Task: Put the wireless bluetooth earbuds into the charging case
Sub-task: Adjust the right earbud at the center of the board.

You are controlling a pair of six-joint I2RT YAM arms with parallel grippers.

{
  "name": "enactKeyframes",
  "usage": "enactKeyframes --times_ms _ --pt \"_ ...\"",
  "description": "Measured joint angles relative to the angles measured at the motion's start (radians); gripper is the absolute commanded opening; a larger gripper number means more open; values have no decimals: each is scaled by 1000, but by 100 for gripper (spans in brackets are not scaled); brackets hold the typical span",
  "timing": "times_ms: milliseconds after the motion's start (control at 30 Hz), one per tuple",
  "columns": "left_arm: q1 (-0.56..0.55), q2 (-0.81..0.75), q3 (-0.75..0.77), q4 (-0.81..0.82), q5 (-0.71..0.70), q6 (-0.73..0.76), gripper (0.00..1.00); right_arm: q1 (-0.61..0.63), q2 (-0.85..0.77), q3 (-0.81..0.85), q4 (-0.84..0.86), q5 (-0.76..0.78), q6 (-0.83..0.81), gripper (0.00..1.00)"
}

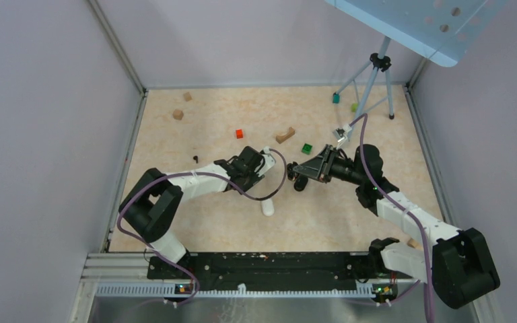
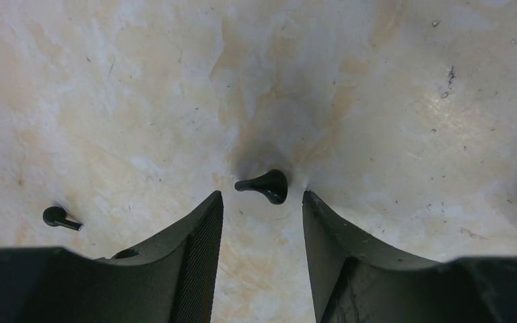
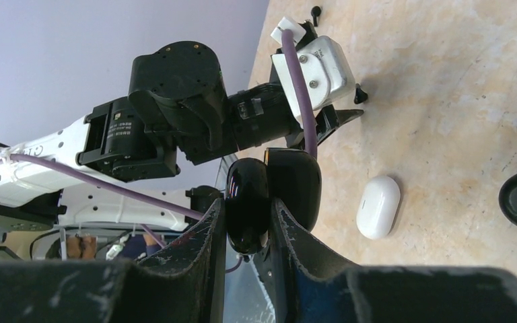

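A black earbud (image 2: 266,185) lies on the mottled tabletop just beyond the tips of my left gripper (image 2: 261,198), which hangs open over it without touching. This same earbud (image 3: 359,94) shows beside the left fingers in the right wrist view. A second black earbud (image 2: 60,217) lies apart to the left, and it is the dark speck (image 1: 195,159) in the top view. My right gripper (image 3: 248,210) is shut on the glossy black charging case (image 3: 248,202), held off the table near the middle (image 1: 301,180), its lid (image 3: 297,185) swung open.
A white oval case (image 1: 267,207) lies on the table between the arms. Small blocks are scattered farther back: red (image 1: 239,133), green (image 1: 306,148), wooden pieces (image 1: 284,135). A tripod (image 1: 377,74) stands at the back right. Walls close in both sides.
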Motion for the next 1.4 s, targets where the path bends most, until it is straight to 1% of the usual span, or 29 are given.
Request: enactKeyframes --times_ms 167,500,733,867,933,1033,1100,1200,1300,1400 --pt "-1 11 6 10 -13 0 52 0 0 0 -2 0 0 0" --pt "-2 93 76 56 -83 7 53 0 0 2 -30 1 -3 0" --pt "21 143 148 37 -85 -64 55 0 -3 2 -47 3 -10 0" --pt "37 132 182 -18 -38 -126 62 0 -10 2 -54 5 -10 0" --pt "41 90 182 -37 -12 -148 66 0 -11 2 -55 5 -10 0" --pt "49 6 180 -52 30 -167 66 0 -11 2 -53 5 -10 0" --pt "64 -54 180 -63 96 -176 67 0 -11 2 -53 5 -10 0" --pt "110 -99 164 -64 214 -177 68 0 -11 2 -52 5 -9 0" --pt "166 -100 146 -85 322 -176 68 0 -11 2 -52 5 -10 0" --pt "197 -65 148 -129 380 -166 67 0 -12 2 -53 5 -10 0"
